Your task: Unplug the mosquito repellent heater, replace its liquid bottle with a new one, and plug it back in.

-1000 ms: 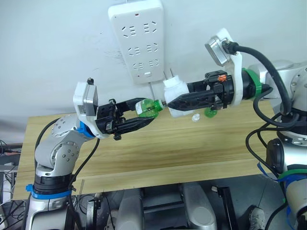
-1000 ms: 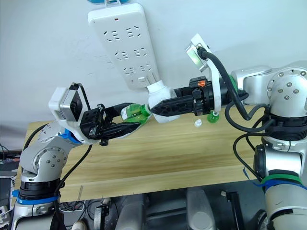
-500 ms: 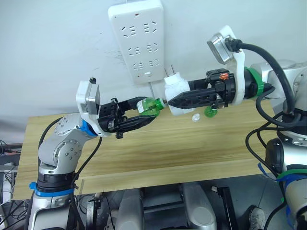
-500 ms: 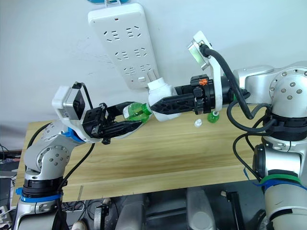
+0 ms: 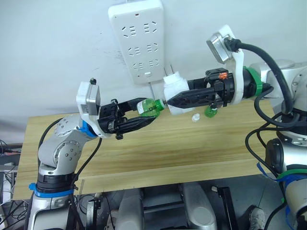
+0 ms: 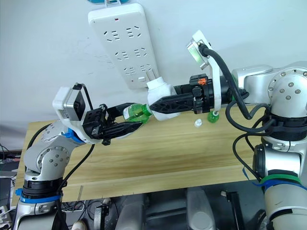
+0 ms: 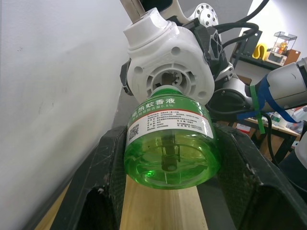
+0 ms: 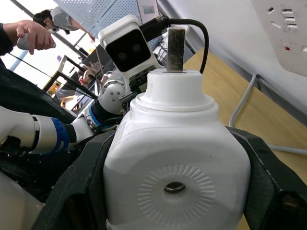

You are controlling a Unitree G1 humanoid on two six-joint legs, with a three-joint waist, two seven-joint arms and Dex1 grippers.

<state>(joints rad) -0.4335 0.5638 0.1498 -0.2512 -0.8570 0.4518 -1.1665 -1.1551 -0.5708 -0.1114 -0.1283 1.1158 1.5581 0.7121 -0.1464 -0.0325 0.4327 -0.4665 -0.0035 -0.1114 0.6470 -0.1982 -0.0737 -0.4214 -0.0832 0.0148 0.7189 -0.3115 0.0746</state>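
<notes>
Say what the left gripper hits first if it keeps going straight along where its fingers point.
Most likely the mosquito repellent heater, held in the right gripper. The left gripper carries a green bottle whose neck already sits at the heater's socket, so the bottle would press in first.

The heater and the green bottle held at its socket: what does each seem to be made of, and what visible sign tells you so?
The mosquito repellent heater looks like smooth, slightly glossy white moulded plastic: rounded edges and fine radial ribs around its face hole. The green bottle looks like clear green-tinted plastic, possibly glass: liquid and a wick show through, and it carries a printed label.
</notes>
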